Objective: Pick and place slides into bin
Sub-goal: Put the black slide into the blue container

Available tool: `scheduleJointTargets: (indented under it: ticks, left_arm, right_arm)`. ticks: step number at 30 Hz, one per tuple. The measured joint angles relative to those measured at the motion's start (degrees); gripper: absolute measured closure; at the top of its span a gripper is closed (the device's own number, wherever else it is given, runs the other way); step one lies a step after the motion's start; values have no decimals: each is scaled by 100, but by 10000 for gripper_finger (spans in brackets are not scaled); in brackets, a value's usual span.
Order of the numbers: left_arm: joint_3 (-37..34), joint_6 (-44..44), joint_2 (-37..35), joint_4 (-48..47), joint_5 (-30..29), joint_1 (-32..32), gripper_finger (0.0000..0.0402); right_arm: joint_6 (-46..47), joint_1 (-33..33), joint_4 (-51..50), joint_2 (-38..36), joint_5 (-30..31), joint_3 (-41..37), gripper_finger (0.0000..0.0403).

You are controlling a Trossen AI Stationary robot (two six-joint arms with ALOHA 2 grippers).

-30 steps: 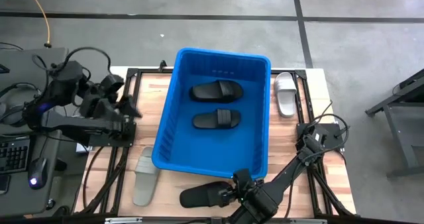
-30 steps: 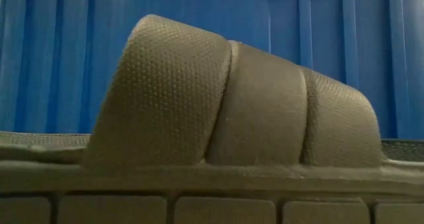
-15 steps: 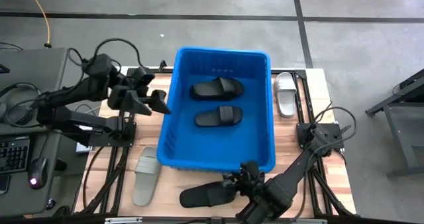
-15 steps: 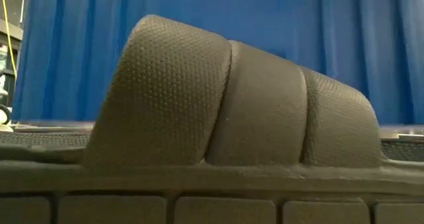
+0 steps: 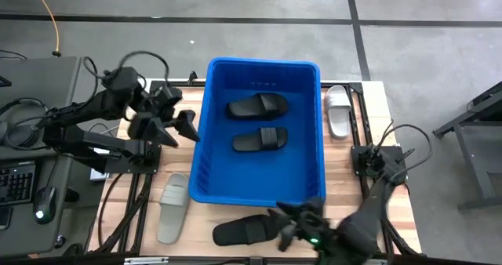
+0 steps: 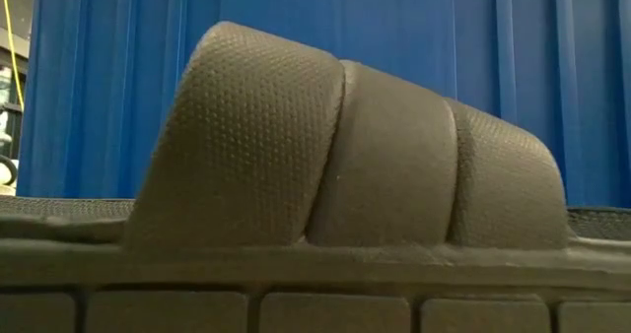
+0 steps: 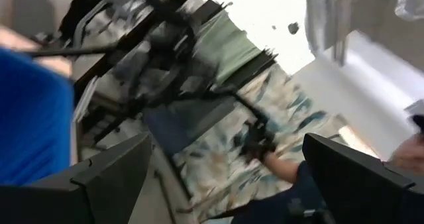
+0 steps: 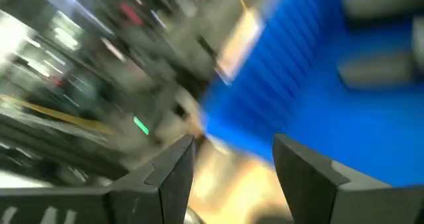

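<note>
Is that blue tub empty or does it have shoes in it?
Not empty: the blue tub holds two black slides, seen from above.

Blue bin [image 5: 205, 151] fills table centre; slides [image 5: 243, 230] flank it.

The left gripper [image 7: 225, 174] shows two dark fingers [image 7: 112, 174] set wide apart, nothing between them. Beside one finger lies the blue bin [image 7: 33, 118]. Beyond, a blurred dark frame [image 7: 165, 45] and a person's hand [image 7: 414, 154].
</note>
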Motion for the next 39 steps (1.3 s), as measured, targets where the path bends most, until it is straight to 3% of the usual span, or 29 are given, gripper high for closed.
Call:
scheduleJointTargets:
  ticks: [4,6,11,14,23,27,31,39]
  left_arm:
    - [-2,30,145,189,-707,-539,23]
    - [2,33,312,508,-1057,-969,23]
    - [-6,214,756,755,-1075,-1768,23]
    - [-2,483,982,780,-1371,-2152,23]
    - [-7,334,1294,263,-3717,-3111,23]
    - [8,320,1385,874,-4168,-3727,23]
    - [-7,228,1635,839,-4492,-4283,23]
    - [-4,-779,2350,859,-6459,-5447,23]
  right_arm:
    - [-966,148,352,-338,1121,111,210]
    - [-1476,154,417,-531,1221,77,210]
    - [-2472,103,364,-1069,1228,79,210]
    - [-3099,-7,332,-1339,1226,79,210]
    - [-4342,-308,20,-1879,403,77,210]
    - [-4549,-422,-447,-2091,-48,77,210]
    - [-4622,-528,-994,-2240,-498,77,210]
    - [-5206,-650,-1310,-2435,-832,77,210]
